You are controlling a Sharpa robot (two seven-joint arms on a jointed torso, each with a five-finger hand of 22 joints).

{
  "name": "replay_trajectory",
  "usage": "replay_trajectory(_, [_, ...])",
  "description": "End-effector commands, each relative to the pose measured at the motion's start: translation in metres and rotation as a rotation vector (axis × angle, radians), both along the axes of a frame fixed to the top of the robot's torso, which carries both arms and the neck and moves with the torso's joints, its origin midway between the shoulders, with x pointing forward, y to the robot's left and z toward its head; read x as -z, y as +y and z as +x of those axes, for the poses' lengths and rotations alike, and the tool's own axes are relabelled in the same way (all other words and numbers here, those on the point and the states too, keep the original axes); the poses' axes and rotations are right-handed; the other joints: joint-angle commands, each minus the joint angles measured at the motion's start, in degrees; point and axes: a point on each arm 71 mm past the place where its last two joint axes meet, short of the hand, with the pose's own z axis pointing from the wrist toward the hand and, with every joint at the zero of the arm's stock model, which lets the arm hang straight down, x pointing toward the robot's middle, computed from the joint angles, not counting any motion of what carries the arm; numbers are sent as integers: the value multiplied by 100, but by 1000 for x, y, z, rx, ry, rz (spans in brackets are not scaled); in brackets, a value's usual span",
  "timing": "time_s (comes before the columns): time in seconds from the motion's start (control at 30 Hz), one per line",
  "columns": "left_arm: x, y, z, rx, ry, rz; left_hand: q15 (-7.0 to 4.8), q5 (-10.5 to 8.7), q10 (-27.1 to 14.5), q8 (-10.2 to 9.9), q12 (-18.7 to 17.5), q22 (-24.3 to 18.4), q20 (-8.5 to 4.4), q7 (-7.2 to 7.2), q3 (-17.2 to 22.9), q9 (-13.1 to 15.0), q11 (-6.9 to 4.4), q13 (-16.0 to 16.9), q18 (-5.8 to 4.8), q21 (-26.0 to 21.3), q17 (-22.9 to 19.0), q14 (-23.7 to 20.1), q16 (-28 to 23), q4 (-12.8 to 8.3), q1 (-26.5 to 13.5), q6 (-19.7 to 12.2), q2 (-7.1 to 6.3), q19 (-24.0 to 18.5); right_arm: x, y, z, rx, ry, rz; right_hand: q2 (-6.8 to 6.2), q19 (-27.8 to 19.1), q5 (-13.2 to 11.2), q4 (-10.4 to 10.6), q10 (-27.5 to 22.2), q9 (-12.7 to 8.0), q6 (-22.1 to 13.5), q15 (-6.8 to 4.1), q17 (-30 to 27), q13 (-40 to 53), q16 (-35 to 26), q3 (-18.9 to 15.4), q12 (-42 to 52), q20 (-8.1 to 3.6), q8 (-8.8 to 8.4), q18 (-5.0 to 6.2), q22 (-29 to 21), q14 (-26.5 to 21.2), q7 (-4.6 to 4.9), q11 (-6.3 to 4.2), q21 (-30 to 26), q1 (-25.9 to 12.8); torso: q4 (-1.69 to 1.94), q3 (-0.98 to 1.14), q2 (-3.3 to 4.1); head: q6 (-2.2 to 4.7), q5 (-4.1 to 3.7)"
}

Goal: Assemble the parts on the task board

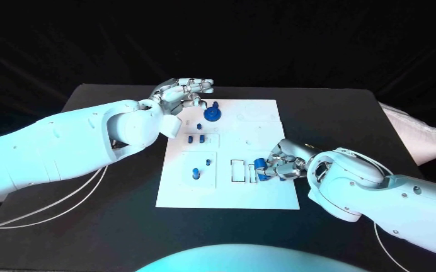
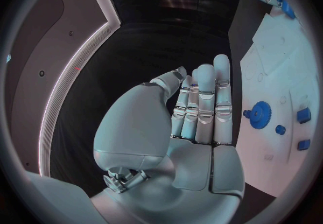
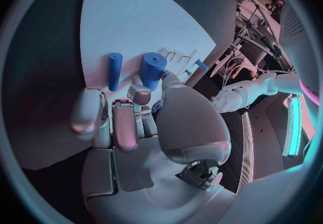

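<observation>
As seen from the head view, a black table (image 1: 109, 99) is shown against a dark backdrop, with the white task board (image 1: 232, 187) laid at its middle. The left hand (image 1: 182, 92) is held above the board's far left corner, its fingers apart and nothing grasped. A blue gear (image 1: 213, 114) is seated near that far left corner, and small blue parts (image 1: 195, 139) are set along the board's left half, one more (image 1: 195, 172) nearer the front edge. The right hand (image 1: 280, 166) is lowered at the board's right edge towards the front, and a blue piece (image 1: 261, 170) is seen at its fingers, gripped by them.

In the left wrist view, the left hand (image 2: 195, 121) is shown with fingers straight and close together, holding nothing. The gear (image 2: 260, 114) and several small blue parts (image 2: 303, 115) are visible on the board (image 2: 282, 46) beside it, with dark room behind.

In the right wrist view, the right hand (image 3: 145, 127) is curled over the board (image 3: 134, 19). A blue cylinder (image 3: 152, 71) is touched by its fingertips, while a thinner blue peg (image 3: 115, 70) lies just beside it. The cylinder is firmly grasped.
</observation>
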Motion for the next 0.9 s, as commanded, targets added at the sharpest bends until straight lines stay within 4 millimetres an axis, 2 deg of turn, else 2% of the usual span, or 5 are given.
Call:
replay_trajectory(0.03, [-1,-2,-1,19,-7,-9,-15,29,-57,26,11,-5,-16,-21,-32,0,-2,6,69,-20,-5,-44,18,-10,4,-35,43,6,4,-1,-6,53,77,70,97,24,110,31,149,53,66,-46,26,84,30,-17,65,-28,50,-82,18,312,-21,-99,35,19,14,-8,-4,7,-6])
replay_trajectory(0.33, [-1,-2,-1,21,-6,-9,-15,29,-57,26,11,-5,-16,-21,-32,0,-2,6,69,-20,-5,-44,18,-10,4,-35,43,6,-13,3,-12,82,86,180,106,33,243,76,193,102,101,-63,80,184,58,-81,126,-49,94,-86,46,320,-42,-118,52,14,25,-12,3,17,-22])
replay_trajectory(0.43, [-1,-2,-1,22,-5,-10,-15,29,-57,26,11,-5,-16,-21,-32,0,-2,6,69,-20,-5,-44,18,-10,4,-35,43,6,-16,6,-13,79,81,192,109,35,248,84,195,106,103,-64,86,188,61,-89,127,-51,96,-87,53,321,-43,-119,55,8,30,-20,1,14,-30])
replay_trajectory(0.77, [-1,-2,-1,22,-5,-10,-15,29,-57,26,11,-5,-16,-21,-32,0,-2,6,69,-20,-5,-44,18,-10,4,-35,43,6,-17,16,-13,55,83,200,108,40,256,102,197,116,103,-66,103,195,70,-113,126,-56,99,-89,67,324,-45,-120,63,-11,33,-26,3,18,-22])
replay_trajectory(0.9, [-1,-4,-1,26,-5,-12,-15,29,-57,26,11,-5,-16,-21,-32,0,-2,6,69,-20,-5,-44,18,-10,4,-35,43,6,-14,24,-13,33,104,185,107,43,243,116,189,125,99,-67,113,184,75,-136,108,-59,100,-91,76,325,-44,-120,68,-30,53,-27,8,24,-34])
